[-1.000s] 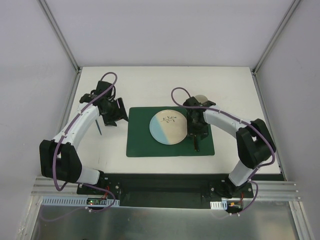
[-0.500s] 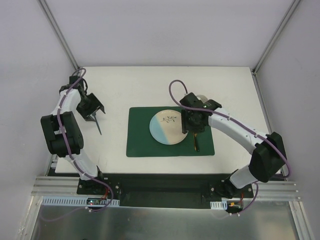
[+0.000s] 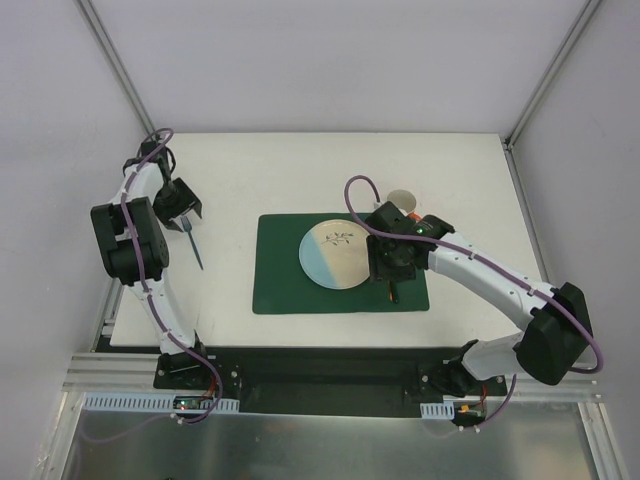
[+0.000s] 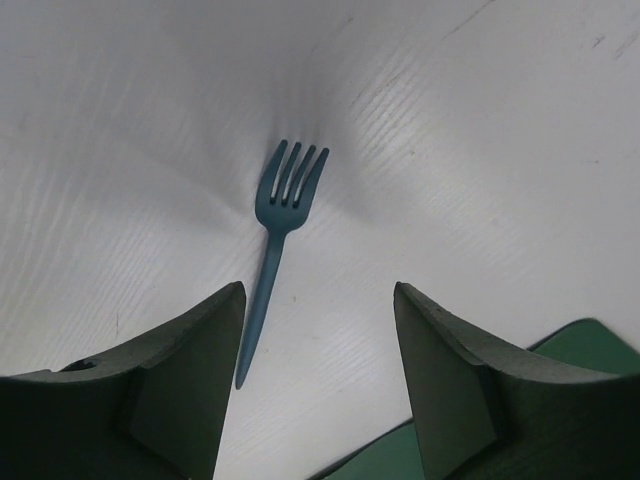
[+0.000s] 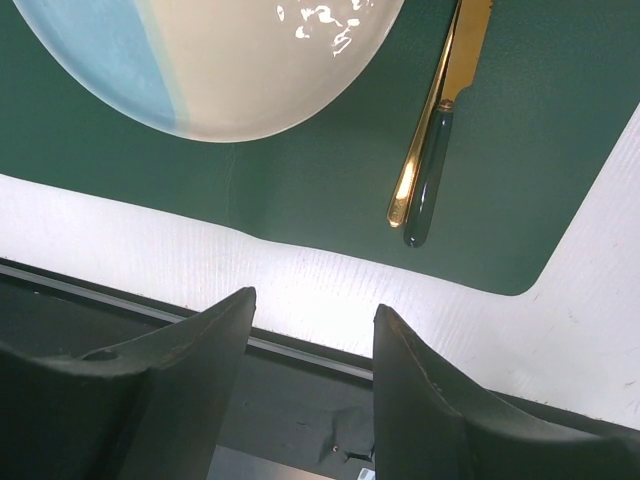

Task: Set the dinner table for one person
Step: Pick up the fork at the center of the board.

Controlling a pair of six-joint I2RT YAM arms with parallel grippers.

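Under the right wrist alone, the knife (image 5: 432, 150) shows gold; left claw (image 4: 318, 320), right claw (image 5: 313, 325) spread.

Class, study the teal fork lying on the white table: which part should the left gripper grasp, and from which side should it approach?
Grip the fork at mid-handle, coming straight down from above. It lies flat on the dinner table, so only the handle's narrow sides offer purchase; the open left gripper should close across them, clear of the wider tines.
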